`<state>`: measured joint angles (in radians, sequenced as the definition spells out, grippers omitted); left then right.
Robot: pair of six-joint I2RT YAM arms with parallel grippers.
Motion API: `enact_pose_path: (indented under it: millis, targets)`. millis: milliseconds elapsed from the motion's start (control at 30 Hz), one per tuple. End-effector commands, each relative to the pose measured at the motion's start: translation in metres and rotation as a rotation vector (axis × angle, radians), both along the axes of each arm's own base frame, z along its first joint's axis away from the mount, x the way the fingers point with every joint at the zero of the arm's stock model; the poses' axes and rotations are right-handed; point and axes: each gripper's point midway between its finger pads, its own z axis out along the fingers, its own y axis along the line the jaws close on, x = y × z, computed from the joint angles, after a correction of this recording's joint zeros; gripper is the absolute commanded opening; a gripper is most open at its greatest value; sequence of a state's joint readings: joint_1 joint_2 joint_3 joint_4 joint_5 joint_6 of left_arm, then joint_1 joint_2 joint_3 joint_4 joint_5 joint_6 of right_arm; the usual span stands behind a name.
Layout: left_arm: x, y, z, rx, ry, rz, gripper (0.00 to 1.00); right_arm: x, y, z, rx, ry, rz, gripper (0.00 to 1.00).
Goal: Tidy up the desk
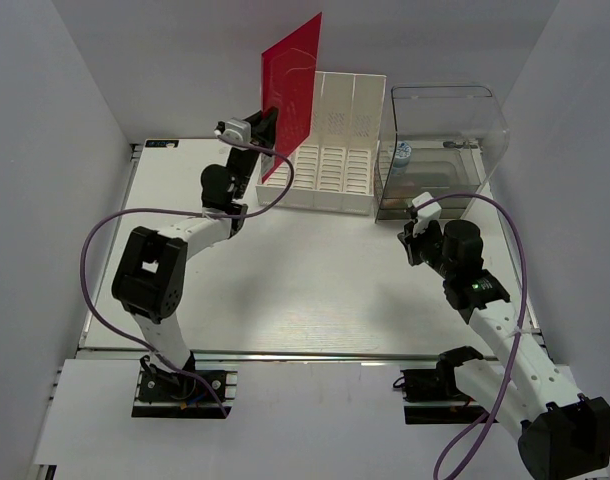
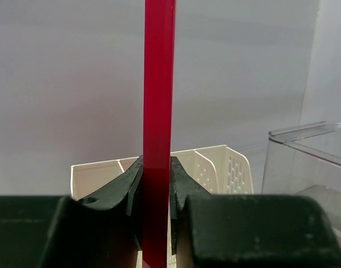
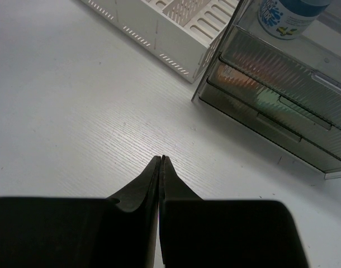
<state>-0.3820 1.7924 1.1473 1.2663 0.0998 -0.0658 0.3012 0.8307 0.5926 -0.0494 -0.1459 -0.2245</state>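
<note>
Top external view: what is laid out?
— The desk (image 1: 315,290), a wide white tabletop, fills the middle, with both arm bases at its near edge. At the far edge stand a white slotted organiser (image 1: 335,165) and, just right of it, a clear drawer unit (image 1: 445,150).

And the pincers?
— The left gripper (image 1: 263,125) is clamped on a thin red sheet (image 1: 293,85), held upright on edge above the organiser's left end. The right gripper (image 1: 418,212) is pressed closed on nothing, hovering over bare desk near the drawers.

What could go wrong?
— My judgement: the sheet is pinched about midway along its left edge, with much of it above and below the jaws, so it may swivel or slide in the jaws. Lowered off-line, its edge could catch a divider and shove the organiser.
</note>
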Motion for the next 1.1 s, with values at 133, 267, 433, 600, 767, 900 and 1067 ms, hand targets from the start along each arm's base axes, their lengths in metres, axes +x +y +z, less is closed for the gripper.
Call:
enact_pose_path:
  millis: [133, 267, 433, 600, 767, 900, 1067]
  targets:
    - [-0.010, 0.004, 0.039, -0.078, -0.147, 0.029, 0.00, 0.003, 0.005, 0.011, 0.009, -0.046, 0.029, 0.00]
    - [0.001, 0.000, 0.026, -0.087, -0.142, 0.025, 0.00, 0.004, 0.003, 0.010, 0.000, -0.044, 0.023, 0.00]
    - [0.006, -0.004, 0.020, -0.113, -0.186, 0.006, 0.00, 0.006, 0.005, 0.005, -0.005, -0.029, 0.030, 0.00]
    - [0.020, -0.009, 0.004, -0.119, -0.193, 0.013, 0.00, 0.007, 0.006, 0.001, -0.011, -0.016, 0.039, 0.00]
    - [0.031, -0.012, 0.003, -0.132, -0.209, 0.016, 0.00, 0.007, 0.006, -0.001, -0.015, -0.008, 0.040, 0.00]
    - [0.036, -0.016, -0.002, -0.134, -0.225, 0.012, 0.00, 0.007, 0.005, -0.002, -0.018, -0.003, 0.039, 0.00]
    - [0.030, -0.015, -0.005, -0.162, -0.259, -0.007, 0.00, 0.008, 0.006, -0.004, -0.022, 0.002, 0.040, 0.00]
